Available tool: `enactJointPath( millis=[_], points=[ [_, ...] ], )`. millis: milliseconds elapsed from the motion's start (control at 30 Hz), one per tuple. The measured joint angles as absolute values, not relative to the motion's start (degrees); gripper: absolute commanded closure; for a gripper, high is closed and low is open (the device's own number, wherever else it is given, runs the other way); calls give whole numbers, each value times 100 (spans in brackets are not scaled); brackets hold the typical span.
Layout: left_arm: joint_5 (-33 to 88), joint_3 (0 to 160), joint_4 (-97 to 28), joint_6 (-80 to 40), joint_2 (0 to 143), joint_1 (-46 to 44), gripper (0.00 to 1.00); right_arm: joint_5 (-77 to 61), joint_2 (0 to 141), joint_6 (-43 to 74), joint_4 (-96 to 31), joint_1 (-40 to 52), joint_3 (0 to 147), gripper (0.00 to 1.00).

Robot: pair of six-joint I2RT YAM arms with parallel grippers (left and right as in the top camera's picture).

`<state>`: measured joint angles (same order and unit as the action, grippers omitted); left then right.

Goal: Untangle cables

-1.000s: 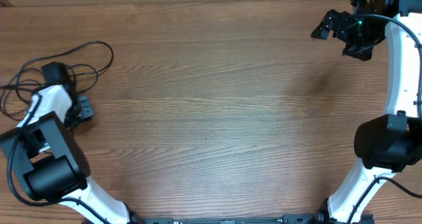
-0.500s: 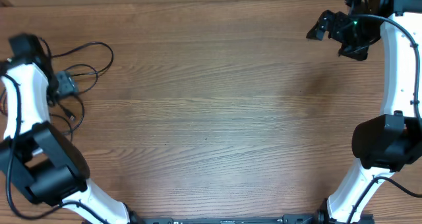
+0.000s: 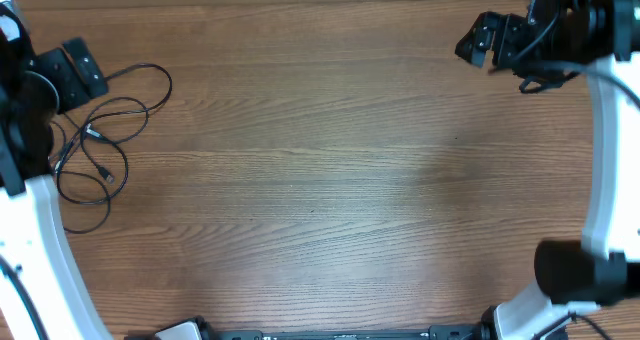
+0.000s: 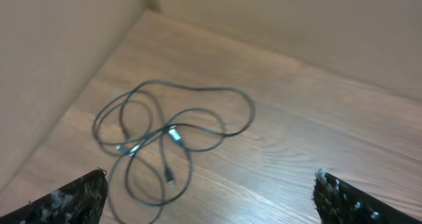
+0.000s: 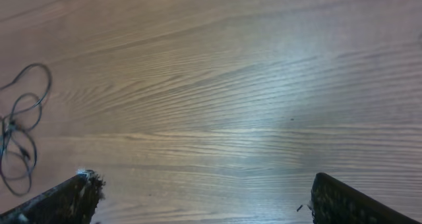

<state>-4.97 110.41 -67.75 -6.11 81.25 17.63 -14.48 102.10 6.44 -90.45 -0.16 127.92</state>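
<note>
The cables (image 3: 92,133) lie loose on the wooden table at the far left, as thin black loops crossing one another with small silvery plug ends near the middle. My left gripper (image 3: 65,75) hovers above and just behind them, open and empty. The left wrist view looks down on the cables (image 4: 173,134) beyond the left gripper (image 4: 210,184), its fingertips wide apart. My right gripper (image 3: 495,45) is raised at the back right, far from the cables, open and empty. The right wrist view has the cables (image 5: 12,126) at its far left edge and the right gripper (image 5: 203,181) over bare wood.
Beige walls (image 4: 59,59) meet in a corner just behind and left of the cables. The wooden table (image 3: 320,180) stretches between both arms. The white arm links rise at the left edge (image 3: 30,230) and right edge (image 3: 605,130).
My left gripper opened, let go of the cables and rose toward the back left. The cables now lie spread out. The right gripper shifted slightly left.
</note>
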Motion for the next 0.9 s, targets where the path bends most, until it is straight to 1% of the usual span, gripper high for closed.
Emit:
enactJointPath(
  millis=[133, 433, 633, 900],
  points=[
    [-392, 11041, -6794, -611, 7885, 1684, 1, -1074, 9542, 631, -9284, 318, 12794, 0],
    [-355, 11041, -7057, -613, 7937, 1684, 0, -797, 8615, 617, -9400, 342, 12794, 0],
    [-340, 11041, -7059, -611, 7983, 1684, 0, -1350, 8429, 709, -9400, 342, 12794, 0],
    [-340, 11041, -7059, -611, 7983, 1684, 0, -1592, 8477, 753, -9400, 342, 12794, 0]
  ],
)
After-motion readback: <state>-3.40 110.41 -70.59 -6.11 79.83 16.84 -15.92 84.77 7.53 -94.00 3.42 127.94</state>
